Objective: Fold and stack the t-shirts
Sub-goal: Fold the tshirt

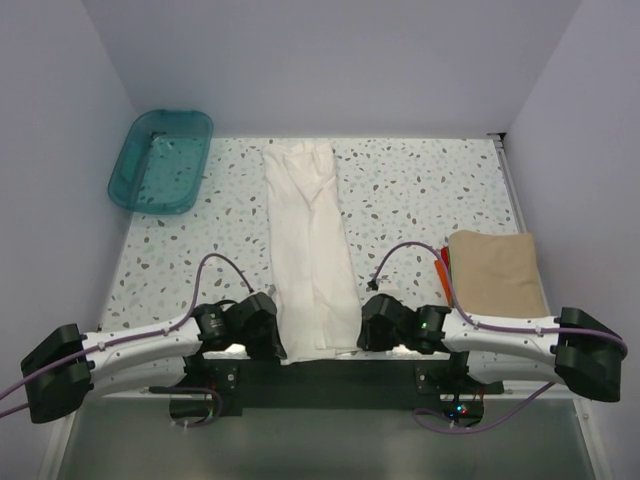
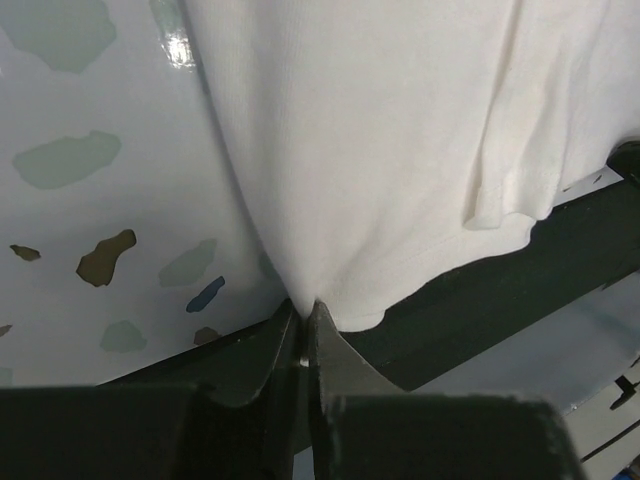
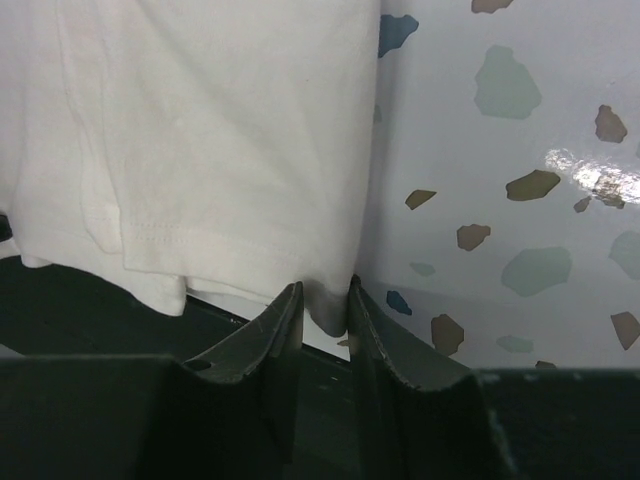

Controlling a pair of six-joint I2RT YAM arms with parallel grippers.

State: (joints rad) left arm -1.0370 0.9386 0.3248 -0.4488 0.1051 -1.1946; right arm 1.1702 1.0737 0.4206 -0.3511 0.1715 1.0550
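At the desk's (image 1: 420, 190) near edge, off-white t-shirt (image 1: 310, 250) lies lengthwise toward the far side, left claw (image 2: 303, 325) pinching a near hem corner and right claw closing on the other.

Each arm is built from white tubular links joined by black cylindrical joint housings. The left arm (image 1: 140, 345) and the right arm (image 1: 500, 335) are identical in construction. A thin purple cable (image 1: 222, 258) forms a loop at the left wrist section, and a second purple cable (image 1: 405, 244) does so at the right. The left gripper (image 2: 305, 308) has two matte black wedge-shaped fingers tapering to narrow tips. The right gripper (image 3: 325, 290) matches it. A flat black mounting plate (image 1: 330, 378) spans both bases. Small coloured indicator lights (image 1: 455, 408) glow at the right base.
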